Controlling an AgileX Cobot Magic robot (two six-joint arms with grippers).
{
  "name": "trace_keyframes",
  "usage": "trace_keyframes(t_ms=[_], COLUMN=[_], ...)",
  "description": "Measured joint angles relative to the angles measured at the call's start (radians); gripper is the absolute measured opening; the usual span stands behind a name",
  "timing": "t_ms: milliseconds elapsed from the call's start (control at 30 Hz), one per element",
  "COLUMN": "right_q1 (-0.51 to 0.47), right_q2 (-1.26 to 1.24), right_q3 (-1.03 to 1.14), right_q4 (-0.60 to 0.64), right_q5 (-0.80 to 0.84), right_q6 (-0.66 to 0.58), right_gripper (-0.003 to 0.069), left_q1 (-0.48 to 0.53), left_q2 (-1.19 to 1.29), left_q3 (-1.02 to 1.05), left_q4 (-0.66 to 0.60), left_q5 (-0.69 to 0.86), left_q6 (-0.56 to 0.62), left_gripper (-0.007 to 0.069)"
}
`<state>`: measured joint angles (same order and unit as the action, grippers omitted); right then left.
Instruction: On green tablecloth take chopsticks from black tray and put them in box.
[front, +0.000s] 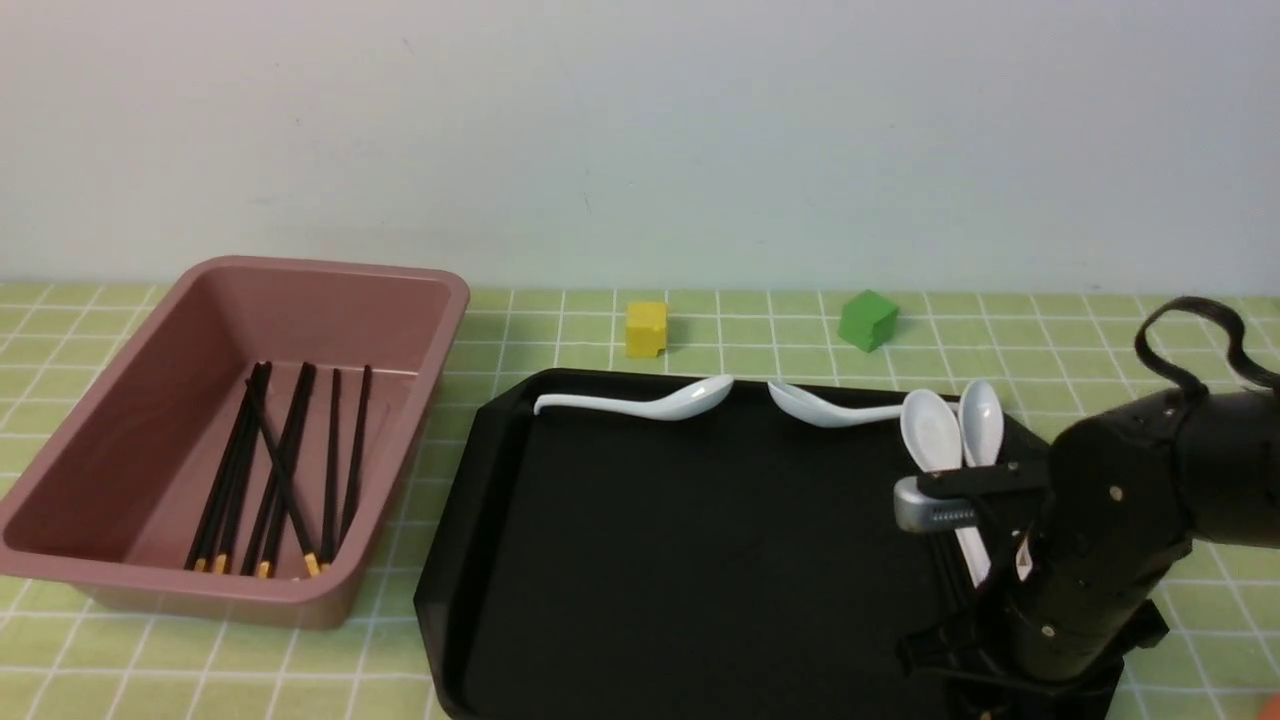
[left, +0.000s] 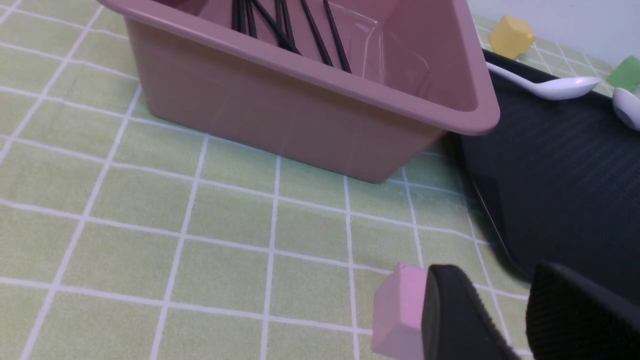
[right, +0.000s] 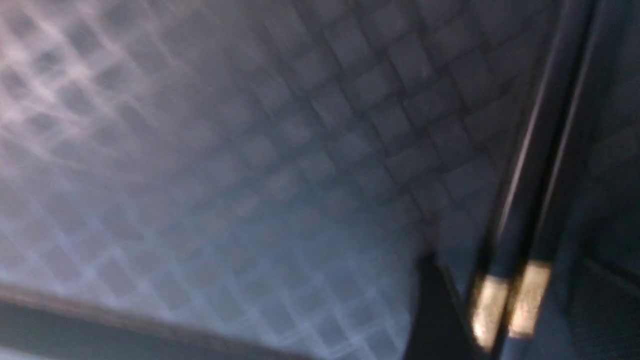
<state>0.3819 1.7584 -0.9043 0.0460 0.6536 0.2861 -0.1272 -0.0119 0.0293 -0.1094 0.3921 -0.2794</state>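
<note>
A green grid cloth (front: 1000, 330) covers the surface (front: 60, 670). The box (front: 330, 290) stands at the left edge, and a bundle of chopsticks (front: 285, 470) lies on its floor. Some of them cross, and their gold ends point to the near edge. The tray (front: 700, 560) lies just beside the box and runs from the middle toward the right edge, reaching the near edge.

Four white spoons (front: 640, 403) rest on the tray. Two lie along its far rim, and two lie side by side near its far-right corner. Behind the tray, toward the far edge, sit a yellow cube (front: 646, 329) and a green cube (front: 867, 320), well apart.

The right arm (front: 1090, 540) bends down over the tray's near-right corner and hides its own jaws in the front view. The right wrist view is blurred. It shows a pair of chopsticks (right: 525, 200) lying together on the tray's textured floor, gold bands side by side, with a dark tip (right: 430, 310) just beside them. The right jaws are spread, not pinching the pair.

The left jaws are spread, with nothing between the fingers (left: 460, 320). They hover low over the cloth near the near edge, by the tray's left rim. A small pink cube (left: 397, 310) sits on the cloth below and beyond the fingers.
</note>
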Motion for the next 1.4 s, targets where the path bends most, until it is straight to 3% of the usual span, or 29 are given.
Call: trace_keyframes(t_ms=[133,267,333,667,1033,1167,1367,1400], right_q1=[0.0,0.0,-0.002,-0.002,-0.002,-0.002,-0.002,0.002], right_q2=[0.014,0.018,0.018,-0.011,-0.24,-0.342,-0.384,-0.371], right_q3=[-0.011,-0.014,-0.016,-0.005,0.005,-0.001,-0.104,-0.17], right_q4=[-0.006,-0.019,-0.031,-0.006,0.052,0.184,0.473,0.572], right_q5=[0.014,0.023,0.033,0.053,0.163,0.185,0.227,0.244], right_q6=[0.001,0.002,0.003,-0.017,-0.055,-0.15,-0.363,-0.443], right_gripper=[0.0343,0.0238,0.0144,0.0144,0.0144,0.0144,0.0144,0.0144], left_q1=[0.0,0.0,0.0,0.0,0.0,0.0,0.0,0.0], left_q2=[0.0,0.0,0.0,0.0,0.0,0.0,0.0,0.0], left_q3=[0.0,0.0,0.0,0.0,0.0,0.0,0.0,0.0], left_q4=[0.0,0.0,0.0,0.0,0.0,0.0,0.0,0.0], left_q5=[0.0,0.0,0.0,0.0,0.0,0.0,0.0,0.0], left_q6=[0.0,0.0,0.0,0.0,0.0,0.0,0.0,0.0], left_gripper=[0.0238,0.0238,0.0238,0.0238,0.0238,0.0238,0.0238,0.0238])
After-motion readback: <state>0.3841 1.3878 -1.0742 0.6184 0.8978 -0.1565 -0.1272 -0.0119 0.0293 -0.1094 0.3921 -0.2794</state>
